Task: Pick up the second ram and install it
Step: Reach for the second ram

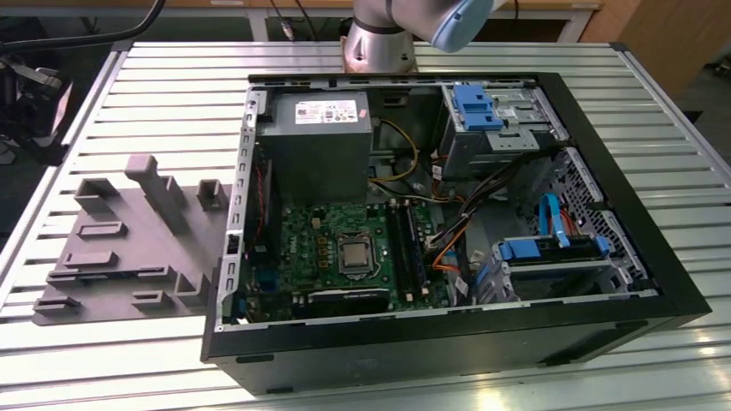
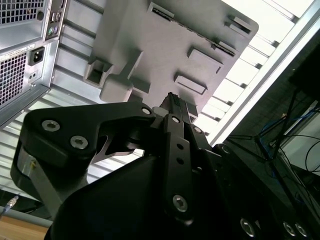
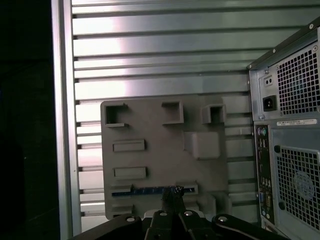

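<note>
"Starting with the gripper point(image 3: 172, 194), how does it stand?" the listener asks.

"Its two black fingers point(image 2: 174, 125) are drawn together to a narrow tip, with nothing seen between them," the describer answers. "In both wrist views that tip hangs over a light grey moulded tray point(image 3: 160, 145), apart from it."

"And the second ram point(image 3: 142, 190)?"

"It is in the tray. It is a long, thin, dark stick with a bluish edge, standing on edge in a slot between raised blocks near one side of the tray. In the first wrist view the gripper's tip lines up over the middle of the stick, so that part of it is covered. The gripper does not hold it."

"What surrounds the tray?"

"The tray lies flat on a bench point(image 3: 150, 50) of ribbed silvery slats. Several other pockets and raised blocks are moulded into it. Just beside the tray, on the exterior view's right, an open black computer case point(image 1: 457, 347) lies on its side. Inside are a green motherboard point(image 1: 325, 253), a grey power supply point(image 1: 320, 141) beyond it, long black slot rails point(image 1: 408, 248) beside the processor socket, and blue drive brackets point(image 1: 474, 107). Whether a stick sits in those rails cannot be told. The arm point(image 1: 383, 38) stands behind the case, its blue-capped joint near the exterior view's upper edge."
</note>
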`<move>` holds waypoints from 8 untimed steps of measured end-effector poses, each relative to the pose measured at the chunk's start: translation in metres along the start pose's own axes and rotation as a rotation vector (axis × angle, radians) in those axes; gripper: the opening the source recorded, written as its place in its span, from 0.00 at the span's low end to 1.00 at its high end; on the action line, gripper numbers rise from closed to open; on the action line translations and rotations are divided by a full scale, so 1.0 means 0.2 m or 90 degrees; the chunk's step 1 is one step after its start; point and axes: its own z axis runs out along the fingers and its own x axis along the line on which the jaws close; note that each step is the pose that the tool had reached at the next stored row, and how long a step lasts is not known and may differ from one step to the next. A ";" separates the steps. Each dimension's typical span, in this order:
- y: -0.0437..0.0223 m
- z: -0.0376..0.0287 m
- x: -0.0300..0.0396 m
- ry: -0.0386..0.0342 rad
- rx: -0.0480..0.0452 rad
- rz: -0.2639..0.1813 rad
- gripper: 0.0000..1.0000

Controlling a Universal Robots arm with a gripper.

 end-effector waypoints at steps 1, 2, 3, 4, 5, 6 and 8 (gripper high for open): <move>-0.001 0.000 0.001 0.0001 0.0000 0.000 0.11; -0.002 0.001 0.002 0.0000 0.0000 0.000 0.11; -0.003 0.002 0.003 0.0000 0.0000 0.000 0.11; -0.005 0.002 0.003 0.0000 0.0000 0.000 0.11; -0.006 0.003 0.004 0.0000 0.0000 0.000 0.11; -0.007 0.004 0.005 0.0000 0.0000 0.000 0.11; -0.009 0.005 0.007 0.0000 0.0000 0.000 0.11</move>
